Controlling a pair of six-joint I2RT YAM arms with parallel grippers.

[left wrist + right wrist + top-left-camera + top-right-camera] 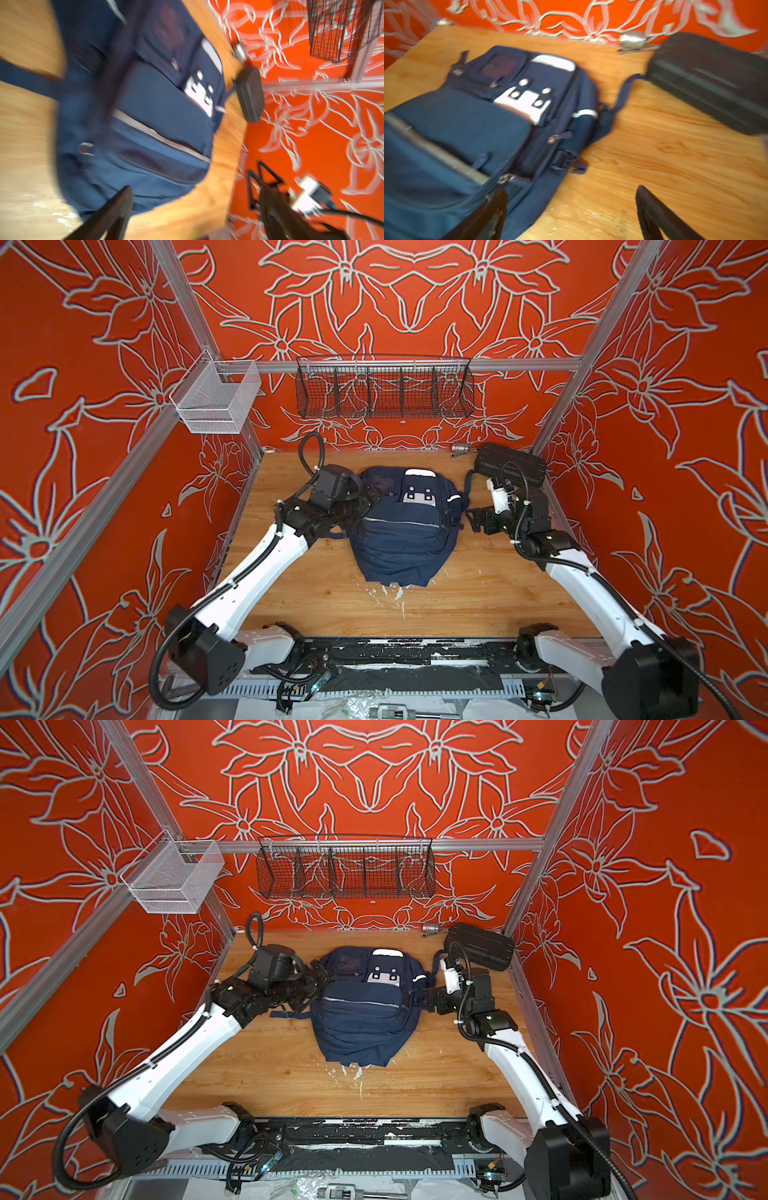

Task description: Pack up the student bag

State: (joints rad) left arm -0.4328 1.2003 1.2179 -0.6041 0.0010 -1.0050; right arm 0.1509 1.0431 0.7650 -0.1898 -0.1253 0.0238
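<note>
Student bag [399,539]: lies flat, pockets up, mid-tabletop [478,597], between the arms.
Left pincer [195,190]: wide, empty, at the bag's left edge.
Right pincer [571,191]: wide, empty, at its right edge.
Black case [510,466]: far right corner.

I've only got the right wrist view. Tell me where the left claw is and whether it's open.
Observer: The left claw is open, at the left side of the student bag.
Operator: Report anything hanging up high.
Observer: A black wire basket with dividers hangs on the back rail.
Operator: Give me the rest up there.
Observer: A white mesh basket hangs left of it, by the corner.
</note>
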